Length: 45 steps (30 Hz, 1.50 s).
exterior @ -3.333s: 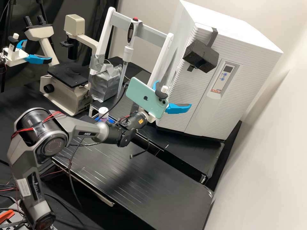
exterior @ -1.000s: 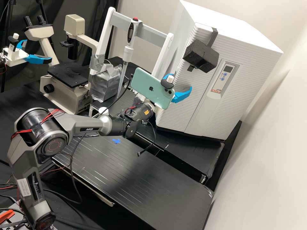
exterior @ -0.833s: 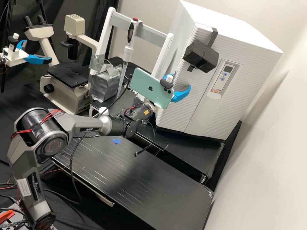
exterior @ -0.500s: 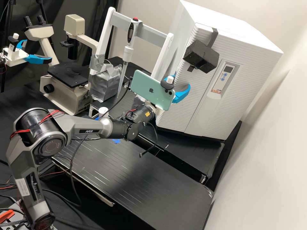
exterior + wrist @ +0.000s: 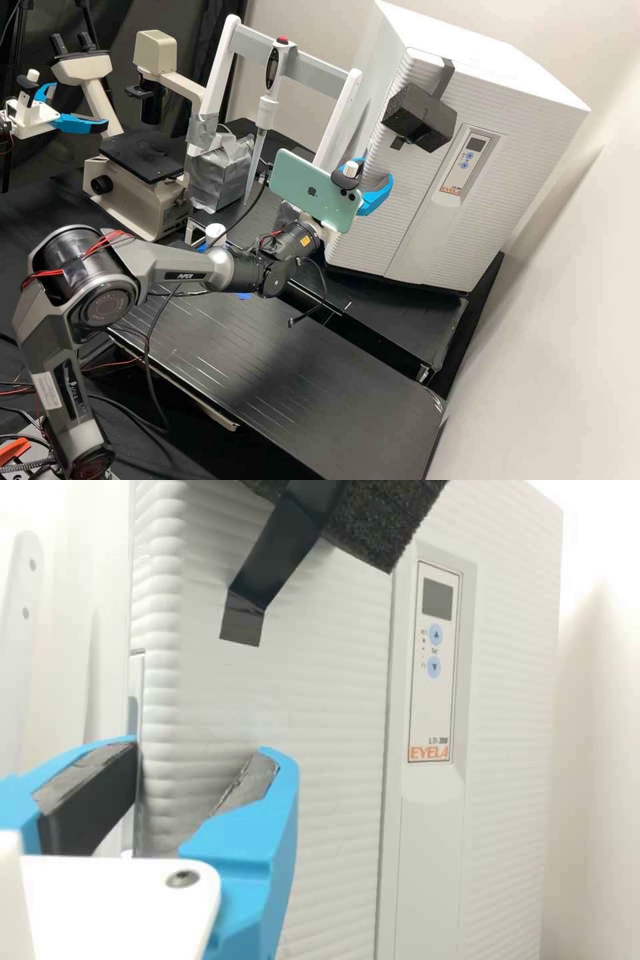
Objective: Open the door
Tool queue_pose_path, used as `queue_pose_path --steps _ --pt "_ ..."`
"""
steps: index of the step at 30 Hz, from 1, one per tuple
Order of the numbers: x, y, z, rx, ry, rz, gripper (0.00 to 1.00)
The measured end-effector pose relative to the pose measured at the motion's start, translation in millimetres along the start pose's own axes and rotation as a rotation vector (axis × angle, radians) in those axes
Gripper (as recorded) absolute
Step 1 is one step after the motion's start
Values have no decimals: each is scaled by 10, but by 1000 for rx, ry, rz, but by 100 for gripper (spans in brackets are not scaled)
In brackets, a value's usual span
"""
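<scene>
- Apparently closed, the door (image 5: 400,207) forms the ribbed front of the white cabinet (image 5: 493,63), which stands on the black surface (image 5: 413,320).
- Near the door's side edge, the gripper (image 5: 377,172) has its jaws spread.
- 1 black foam block (image 5: 419,120) sits higher up.
- Farther out: 1 pipette (image 5: 267,115), 1 microscope (image 5: 137,193).

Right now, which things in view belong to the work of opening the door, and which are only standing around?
For the job:
- white cabinet
- its door
- gripper

Only standing around:
- microscope
- pipette
- silver-taped box
</scene>
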Motion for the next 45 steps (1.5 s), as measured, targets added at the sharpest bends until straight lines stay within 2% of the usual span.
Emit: queue_pose_path --steps 11,16,20,26,32,35,36,40,42,45 --pt "-120 30 134 -21 21 21 0" --pt "-284 45 270 19 22 52 0" --pt "-446 75 352 25 15 81 0" --pt "-683 118 516 64 -20 163 0" --pt "-796 174 625 85 -51 239 0" --pt "-812 166 661 86 -51 250 0" --pt "-820 169 664 83 -49 253 100" --pt "-878 137 685 83 -50 251 100" --pt "-940 100 705 87 -74 242 100" --pt "-1112 65 713 52 -116 246 100"
